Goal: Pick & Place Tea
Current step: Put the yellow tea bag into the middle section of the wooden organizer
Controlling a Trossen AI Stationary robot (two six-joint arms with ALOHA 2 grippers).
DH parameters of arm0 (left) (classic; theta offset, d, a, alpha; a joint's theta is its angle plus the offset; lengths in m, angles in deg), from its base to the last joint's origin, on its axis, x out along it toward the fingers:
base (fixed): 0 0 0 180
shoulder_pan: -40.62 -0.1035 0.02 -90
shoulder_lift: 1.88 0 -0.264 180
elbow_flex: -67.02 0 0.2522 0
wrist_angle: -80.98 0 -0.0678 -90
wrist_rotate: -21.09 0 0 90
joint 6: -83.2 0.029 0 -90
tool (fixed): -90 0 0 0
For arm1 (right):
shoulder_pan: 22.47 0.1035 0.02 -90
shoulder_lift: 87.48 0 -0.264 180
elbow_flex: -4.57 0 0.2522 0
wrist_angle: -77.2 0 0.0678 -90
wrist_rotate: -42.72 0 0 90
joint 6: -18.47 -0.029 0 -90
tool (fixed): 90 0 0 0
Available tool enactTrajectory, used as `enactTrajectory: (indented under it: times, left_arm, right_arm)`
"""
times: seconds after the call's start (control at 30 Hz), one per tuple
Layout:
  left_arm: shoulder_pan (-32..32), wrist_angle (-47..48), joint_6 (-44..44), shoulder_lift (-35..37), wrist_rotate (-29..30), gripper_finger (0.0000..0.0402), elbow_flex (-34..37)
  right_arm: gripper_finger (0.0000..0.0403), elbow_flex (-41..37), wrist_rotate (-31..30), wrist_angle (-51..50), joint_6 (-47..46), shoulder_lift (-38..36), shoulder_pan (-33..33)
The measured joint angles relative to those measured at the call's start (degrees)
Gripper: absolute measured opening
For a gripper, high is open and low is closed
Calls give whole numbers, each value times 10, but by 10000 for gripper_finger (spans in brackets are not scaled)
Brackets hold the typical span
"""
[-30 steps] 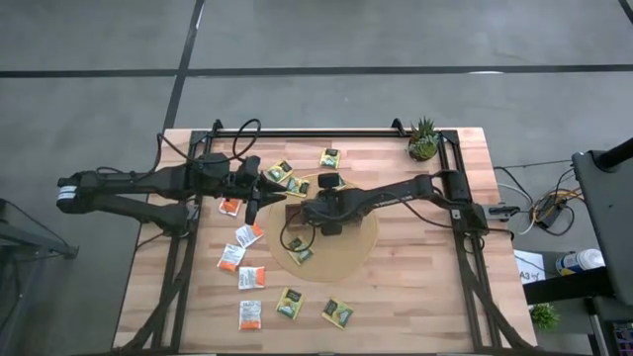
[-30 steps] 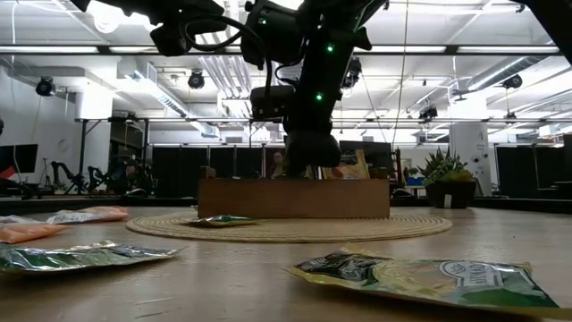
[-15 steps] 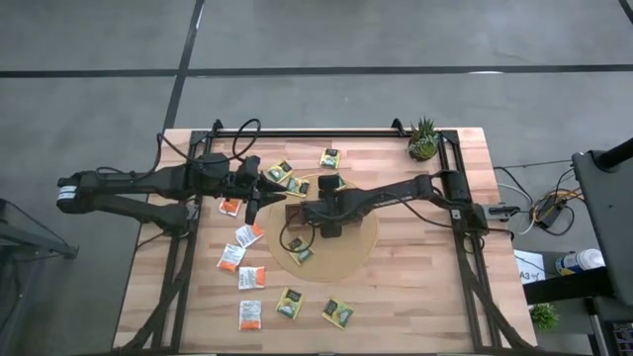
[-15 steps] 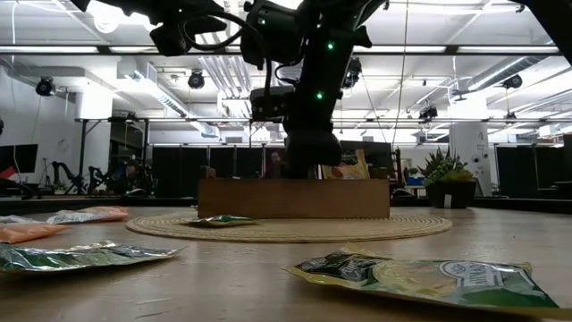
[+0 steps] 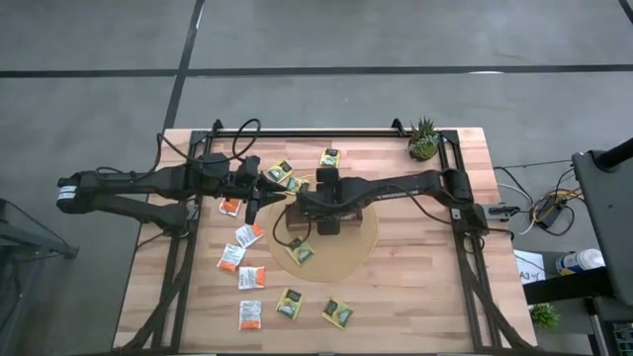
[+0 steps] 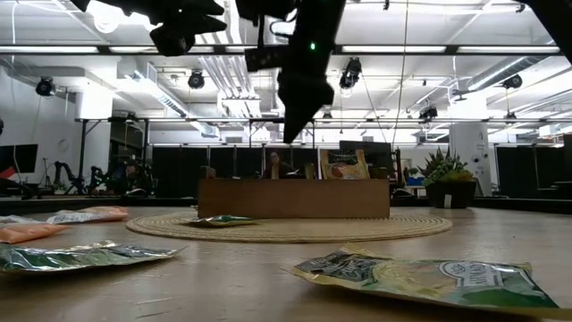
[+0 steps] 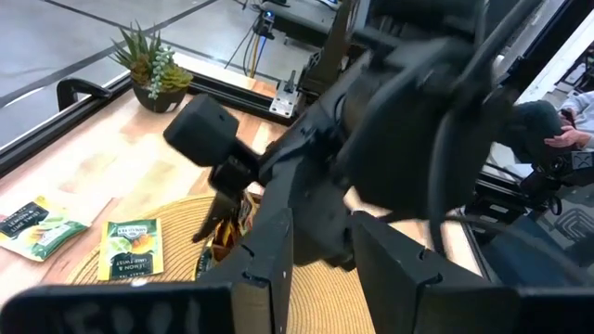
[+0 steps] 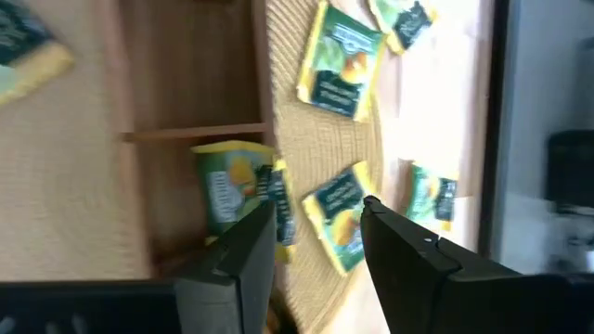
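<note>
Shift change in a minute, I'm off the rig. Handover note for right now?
Right gripper: open, empty, above the wooden tray.
Left gripper: open, nothing seen in it, waiting beside the tray's left end, near an orange sachet.
Done: at least one yellow-green sachet is in a tray compartment.
Left: many sachets lie loose, a few on the woven mat, others on the table in front and behind.

The right gripper [image 6: 292, 134] is rising clear of the wooden tray [image 6: 294, 198], jaws parting. A yellow-green tea sachet [image 6: 344, 165] is now standing in the tray at frame centre-right.
</note>
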Motion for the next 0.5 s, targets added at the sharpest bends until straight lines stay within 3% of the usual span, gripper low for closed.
enactTrajectory:
  times: [0.2, 0.5]
  left_arm:
    - [0, 0, -2, 0, 0, 108, 0]
    - [0, 2, -2, 0, 0, 108, 0]
  right_arm:
    - [156, 42, 32, -32, -34, -17, 6]
    - [160, 57, 208, -26, -46, -47, 16]
